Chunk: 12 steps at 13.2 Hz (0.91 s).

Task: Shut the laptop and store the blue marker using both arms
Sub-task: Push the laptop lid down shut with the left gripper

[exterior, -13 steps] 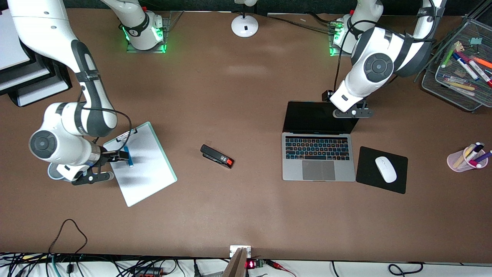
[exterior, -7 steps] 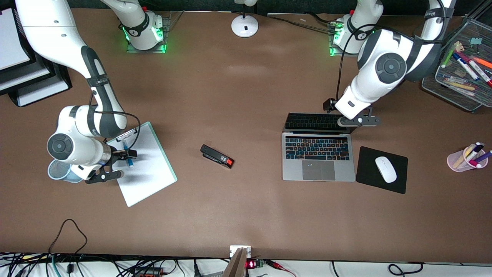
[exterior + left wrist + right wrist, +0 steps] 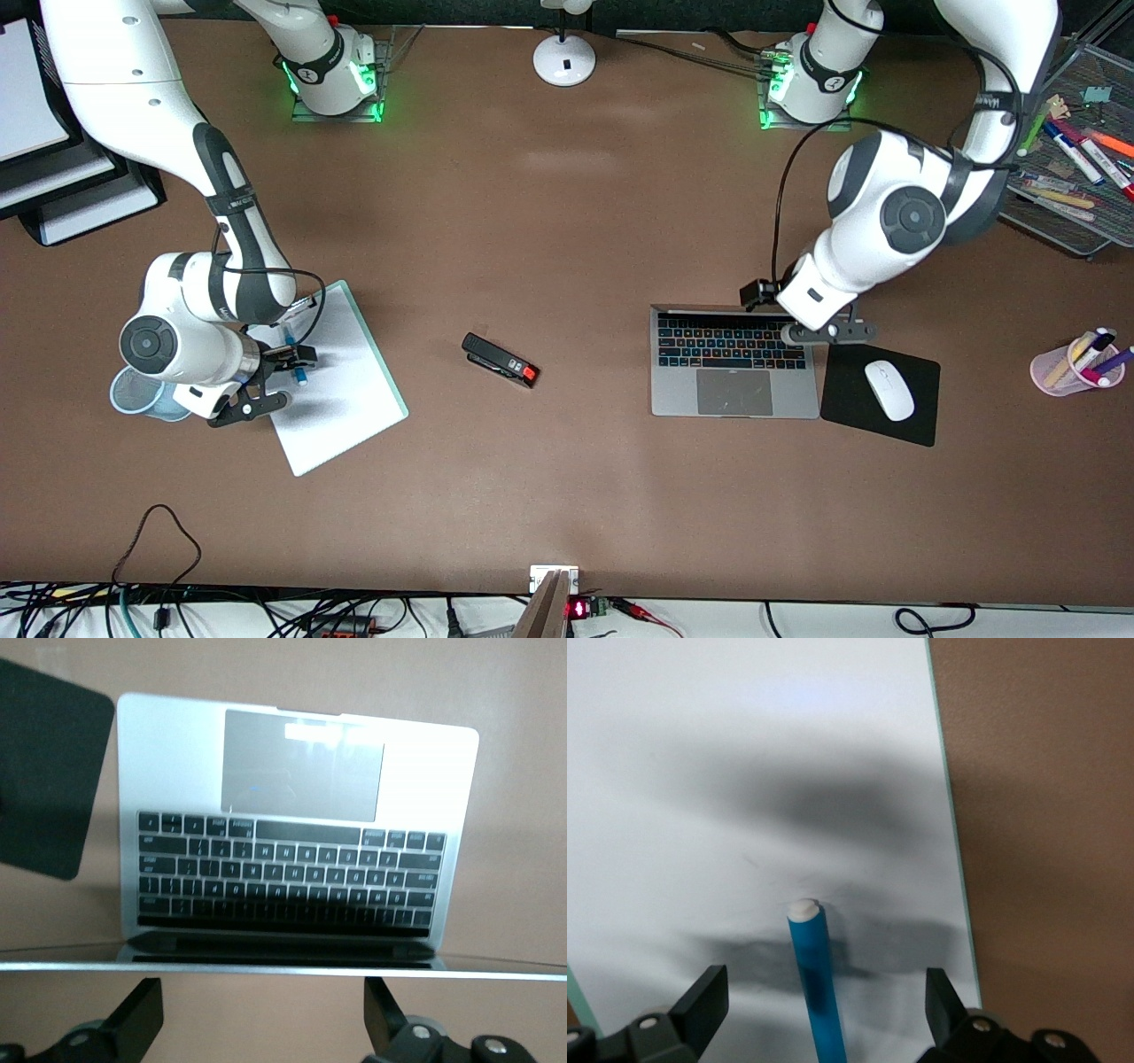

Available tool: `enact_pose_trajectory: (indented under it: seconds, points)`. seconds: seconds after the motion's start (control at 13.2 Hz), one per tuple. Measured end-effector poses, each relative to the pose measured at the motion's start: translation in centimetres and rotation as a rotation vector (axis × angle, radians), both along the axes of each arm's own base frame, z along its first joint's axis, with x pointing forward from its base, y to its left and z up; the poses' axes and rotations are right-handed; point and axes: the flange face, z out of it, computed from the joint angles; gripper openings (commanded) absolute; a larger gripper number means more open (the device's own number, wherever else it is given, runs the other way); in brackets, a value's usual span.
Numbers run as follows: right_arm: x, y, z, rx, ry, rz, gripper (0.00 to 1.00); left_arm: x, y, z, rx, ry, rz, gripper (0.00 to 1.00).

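Tool duty falls to both arms, as we see it: our right tool point(image 3: 282, 361) hangs over the white clipboard point(image 3: 341, 399) at the right arm's end of the worktop point(image 3: 567, 496), fingers point(image 3: 700, 997) spread wide with the blue marker point(image 3: 815, 979) between them, touching neither. Our left tool point(image 3: 819, 330) sits over the laptop point(image 3: 733, 390), fingers point(image 3: 137, 1019) spread too, just beside the lid's edge, the lid about upright, the keyboard point(image 3: 288, 881) uncovered.
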Motion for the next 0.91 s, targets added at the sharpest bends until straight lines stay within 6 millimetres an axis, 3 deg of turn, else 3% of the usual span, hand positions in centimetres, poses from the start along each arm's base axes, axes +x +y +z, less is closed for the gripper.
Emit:
enact_pose_trajectory:
  seconds: [0.3,0.53,0.91]
  points:
    - [0.1,0.0,-0.5,0.003,-0.009,0.024,0.69,2.2,0.4,-3.6,-0.037,-0.025,0.03,1.0]
    - [0.2,0.0,-0.9,0.006,-0.015,0.05,0.66,3.6,1.1,-6.8,-0.053,-0.012,0.054,1.0]
    - [0.4,0.3,-0.7,0.007,-0.025,0.063,0.56,5.9,0.8,-9.6,-0.086,-0.016,0.071,1.0]
